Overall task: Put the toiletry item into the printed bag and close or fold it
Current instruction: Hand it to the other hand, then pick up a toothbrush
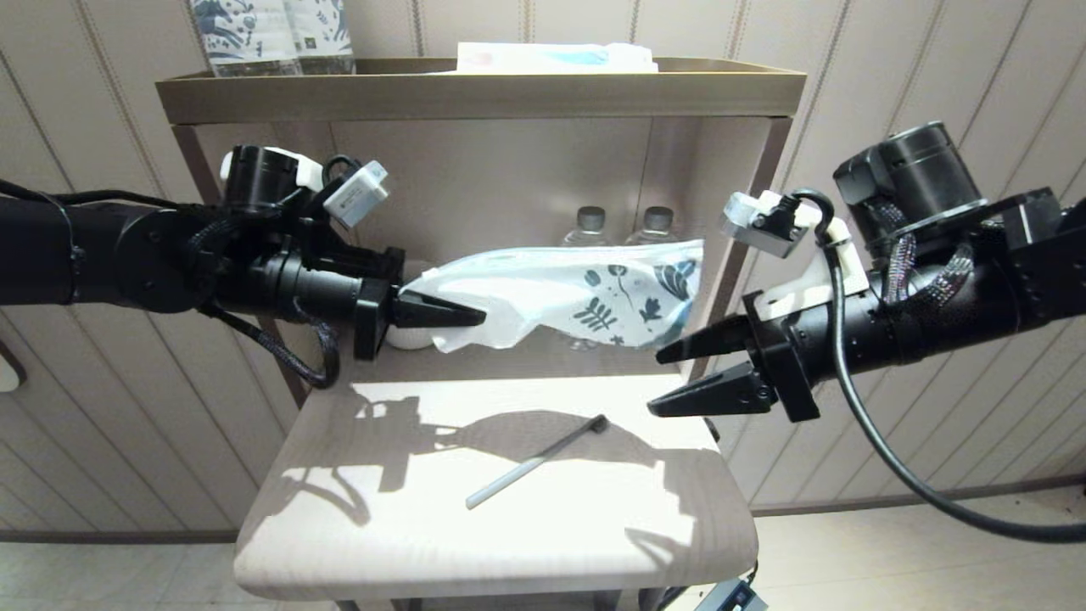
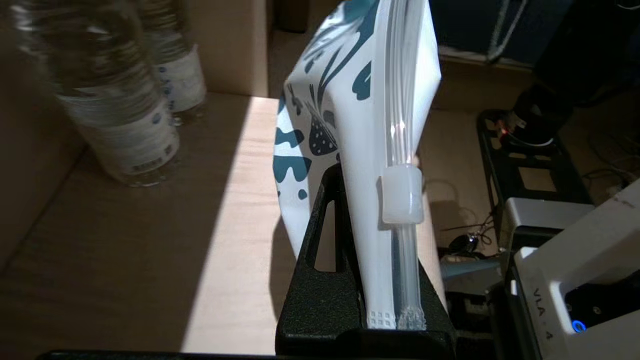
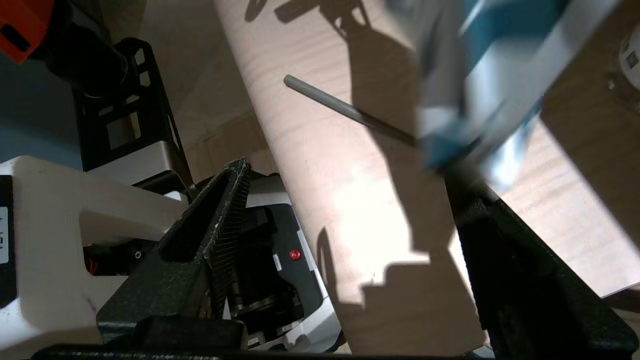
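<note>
Your left gripper (image 1: 471, 316) pinches the printed bag (image 1: 585, 293) midair; right gripper (image 1: 666, 382) hangs beside it, jaws spread. The toothbrush (image 1: 534, 462) lies on the table (image 1: 339, 543); bottle labels (image 2: 145, 145) unreadable.

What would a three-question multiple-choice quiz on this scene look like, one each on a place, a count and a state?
1. Where does the toothbrush lie?
A. on the wooden table
B. inside the printed bag
C. on the top shelf

2. How many water bottles stand behind the bag?
A. none
B. two
C. five

3. How are the grippers?
A. both open
B. left gripper shut on the bag, right gripper open
C. right holds the toothbrush

Answers:
1 A, the toothbrush rests bare on the tabletop below the bag.
2 B, two capped bottles show in the head view.
3 B, the left wrist view shows the bag's end clamped between the fingers, while the right gripper's fingers stand apart with nothing between them.
</note>
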Tool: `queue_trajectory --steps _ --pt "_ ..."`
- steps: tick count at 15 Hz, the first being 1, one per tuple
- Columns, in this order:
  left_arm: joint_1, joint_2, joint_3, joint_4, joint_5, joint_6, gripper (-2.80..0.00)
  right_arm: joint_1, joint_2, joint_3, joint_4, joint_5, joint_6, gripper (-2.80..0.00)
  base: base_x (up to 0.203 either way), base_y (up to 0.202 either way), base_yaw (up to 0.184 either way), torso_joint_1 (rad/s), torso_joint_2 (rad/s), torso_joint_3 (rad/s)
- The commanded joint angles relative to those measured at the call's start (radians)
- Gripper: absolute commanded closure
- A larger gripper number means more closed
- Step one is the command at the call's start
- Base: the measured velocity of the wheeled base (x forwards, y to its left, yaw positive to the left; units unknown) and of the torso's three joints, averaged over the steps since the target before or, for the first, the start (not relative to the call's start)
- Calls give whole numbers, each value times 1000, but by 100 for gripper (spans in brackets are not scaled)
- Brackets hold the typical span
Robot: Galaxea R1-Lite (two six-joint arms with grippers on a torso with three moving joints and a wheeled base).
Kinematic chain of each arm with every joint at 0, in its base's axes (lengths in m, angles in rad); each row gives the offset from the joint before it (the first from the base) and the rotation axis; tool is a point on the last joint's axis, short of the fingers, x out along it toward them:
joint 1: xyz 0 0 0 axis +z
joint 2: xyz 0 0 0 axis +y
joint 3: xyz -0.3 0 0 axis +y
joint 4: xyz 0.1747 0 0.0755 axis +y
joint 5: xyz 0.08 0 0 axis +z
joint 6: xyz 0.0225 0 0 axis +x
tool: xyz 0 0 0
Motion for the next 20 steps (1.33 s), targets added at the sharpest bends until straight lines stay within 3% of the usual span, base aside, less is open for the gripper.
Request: queue_trajectory --steps 1,5,12,20 --pt "70 -4 -44 0 -5 4 0 -3 -19 44 -10 2 1 -280 0 0 0 0 0 0" --pt "146 -12 -87 1 -9 -13 0 2 -30 108 -77 2 4 -280 0 0 0 0 0 0" --pt "146 -18 -72 8 -13 -11 0 13 25 136 -99 -17 4 -280 0 0 0 0 0 0" --pt "7 -21 28 5 0 5 0 8 20 180 -141 -12 5 -280 0 0 0 0 0 0"
